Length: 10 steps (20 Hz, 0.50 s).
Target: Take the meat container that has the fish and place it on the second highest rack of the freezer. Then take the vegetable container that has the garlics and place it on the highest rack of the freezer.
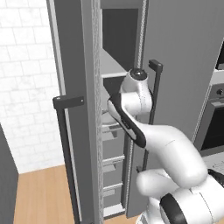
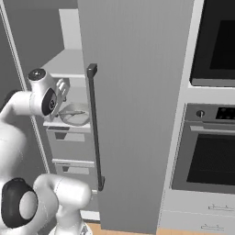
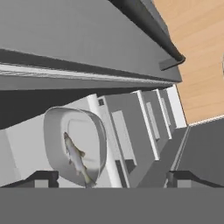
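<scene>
The gripper [image 3: 109,178] stood wide open and held nothing; its two dark fingertips [image 3: 41,178] sat far apart at the bottom of the hand view. Between them, nearer the one on the left of that view, lay the meat container [image 3: 89,131], a pale rounded-square dish with a wide rim. The fish [image 3: 75,156], slim and grey, lay inside the dish, its tail pointing toward the gripper. Neither fingertip touched the dish.

In the right base view the meat container [image 2: 80,117] rested on a white inner shelf [image 2: 66,125] of the freezer [image 2: 133,114], just beyond the hand. Another white shelf [image 2: 69,62] sat above it, and grey drawers [image 2: 71,140] sat directly below it.

From the left base view, the arm reached into the freezer through the gap between its open door [image 1: 74,87] and the cabinet body. Long dark bar handles [image 2: 94,128] ran vertically down the fronts. A black-windowed oven [image 2: 213,158] stood to the right of the gripper, well apart.

No brand, label or readable writing could be made out on any surface.
</scene>
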Available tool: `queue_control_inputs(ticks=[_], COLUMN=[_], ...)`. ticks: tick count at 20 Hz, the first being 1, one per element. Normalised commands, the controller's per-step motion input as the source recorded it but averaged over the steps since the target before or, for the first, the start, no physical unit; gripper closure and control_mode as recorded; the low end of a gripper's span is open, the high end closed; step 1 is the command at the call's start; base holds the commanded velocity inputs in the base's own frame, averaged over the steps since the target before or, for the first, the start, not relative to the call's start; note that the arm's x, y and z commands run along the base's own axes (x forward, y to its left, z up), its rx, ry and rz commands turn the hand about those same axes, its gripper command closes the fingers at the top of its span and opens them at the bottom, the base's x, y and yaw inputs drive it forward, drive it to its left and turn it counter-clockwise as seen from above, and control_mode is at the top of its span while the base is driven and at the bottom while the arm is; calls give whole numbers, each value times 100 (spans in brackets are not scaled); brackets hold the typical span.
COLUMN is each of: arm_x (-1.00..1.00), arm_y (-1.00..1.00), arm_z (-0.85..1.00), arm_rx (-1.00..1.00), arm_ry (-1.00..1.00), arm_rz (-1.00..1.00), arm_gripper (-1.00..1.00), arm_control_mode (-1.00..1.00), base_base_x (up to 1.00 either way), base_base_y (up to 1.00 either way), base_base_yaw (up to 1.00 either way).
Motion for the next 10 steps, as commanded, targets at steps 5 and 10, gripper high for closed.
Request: queue_control_inputs(ticks=[5,10], arm_x=[-100,-80], arm_y=[-39,-2], arm_z=[0,-19], arm_rx=[0,-3], arm_ry=[0,0], arm_rz=[-2,-9], arm_gripper=[-100,-100], arm_control_mode=[-100,100], base_base_x=[0,-20], base_base_y=[0,-4], base_base_yaw=[0,-3])
